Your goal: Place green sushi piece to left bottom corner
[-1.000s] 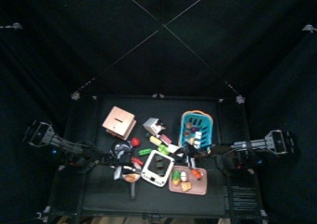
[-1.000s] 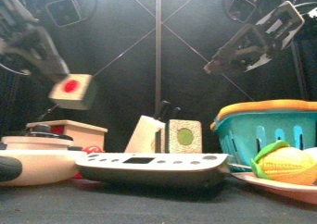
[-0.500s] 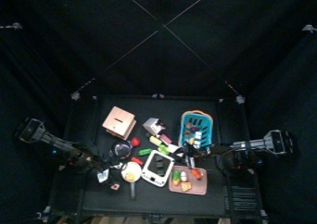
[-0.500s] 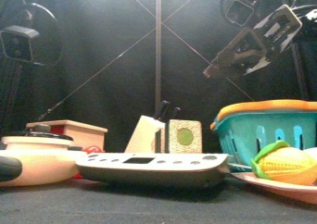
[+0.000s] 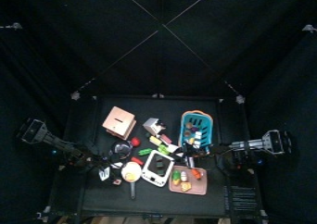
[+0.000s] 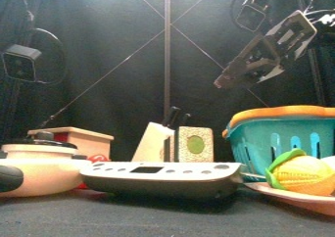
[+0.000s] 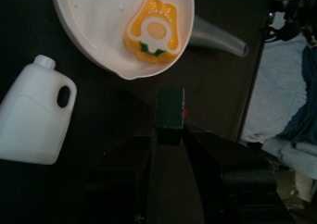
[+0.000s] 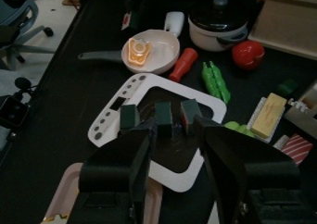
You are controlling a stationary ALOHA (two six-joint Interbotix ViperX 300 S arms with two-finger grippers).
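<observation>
The green sushi piece [image 7: 171,112] is a small dark green block standing on the black tabletop, right between the jaws of my left gripper [image 7: 171,140]. The jaws flank it, open. From above, the left gripper [image 5: 107,169] is low over the table's left front part, a little in from the left bottom corner [image 5: 77,205]. My right gripper [image 8: 165,117] hangs open and empty above a white toy stove. It shows raised at the right in the front view [image 6: 225,81].
A white pan [image 7: 87,43] with an orange piece of toy food and a white bottle [image 7: 35,112] lie near the left gripper. A pot [image 6: 39,167], a teal basket [image 6: 281,143], a wooden box [image 5: 119,121] and a plate of food [image 5: 188,181] stand around the middle.
A second ago the left gripper held the sushi piece high at the front view's left. It has dropped down out of that view to the tabletop, and its jaws have widened. The right arm barely moved.
</observation>
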